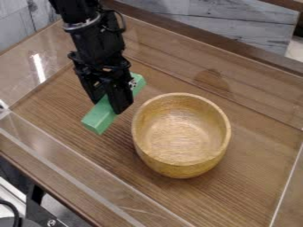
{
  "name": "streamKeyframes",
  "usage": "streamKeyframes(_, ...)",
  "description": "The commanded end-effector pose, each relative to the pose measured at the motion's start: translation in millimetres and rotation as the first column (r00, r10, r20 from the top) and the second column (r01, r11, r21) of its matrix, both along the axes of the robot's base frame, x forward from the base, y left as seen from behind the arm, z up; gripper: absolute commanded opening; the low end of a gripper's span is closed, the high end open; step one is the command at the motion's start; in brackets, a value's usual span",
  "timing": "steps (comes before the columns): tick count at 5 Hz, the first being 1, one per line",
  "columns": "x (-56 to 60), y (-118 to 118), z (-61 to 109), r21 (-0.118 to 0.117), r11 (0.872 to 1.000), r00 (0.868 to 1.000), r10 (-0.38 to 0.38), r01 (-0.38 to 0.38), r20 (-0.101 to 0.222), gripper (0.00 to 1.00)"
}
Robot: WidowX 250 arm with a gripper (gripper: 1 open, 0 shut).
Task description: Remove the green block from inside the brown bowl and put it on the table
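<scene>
Gripping green block (102,114), hand (108,105) beside brown bowl (180,134).

One green block (103,113); one brown bowl (180,135); one table (236,80)

A streaky brown wood grain with a faint sheen is shown by the tabletop (225,80), which is edged by clear, glossy plastic walls (71,182). The brown bowl (180,135) is seen as light, smooth wood with fine visible grain. The green block (103,115) appears plain and matt. The fingers (96,91) look like dull black plastic.
</scene>
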State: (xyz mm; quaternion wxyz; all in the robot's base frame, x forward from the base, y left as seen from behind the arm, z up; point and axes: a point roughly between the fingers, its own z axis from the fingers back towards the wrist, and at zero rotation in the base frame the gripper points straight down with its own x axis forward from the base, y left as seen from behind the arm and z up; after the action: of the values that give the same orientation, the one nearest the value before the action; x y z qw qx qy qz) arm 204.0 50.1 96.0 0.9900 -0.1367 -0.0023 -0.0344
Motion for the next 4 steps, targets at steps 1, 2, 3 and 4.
streamKeyframes(1, 4.6, 6.8, 2.8, 0.019, 1.000, 0.999, 0.010, -0.010, 0.034, 0.00)
streamKeyframes(2, 6.0, 8.3, -0.4, 0.022, 1.000, 0.999, 0.016, -0.017, 0.036, 0.00)
streamKeyframes(3, 7.6, 9.4, -2.2, 0.025, 0.999, 0.999, 0.024, -0.025, 0.040, 0.00)
streamKeyframes(4, 9.0, 10.7, -4.3, 0.026, 0.999, 0.999, 0.032, -0.033, 0.042, 0.00)
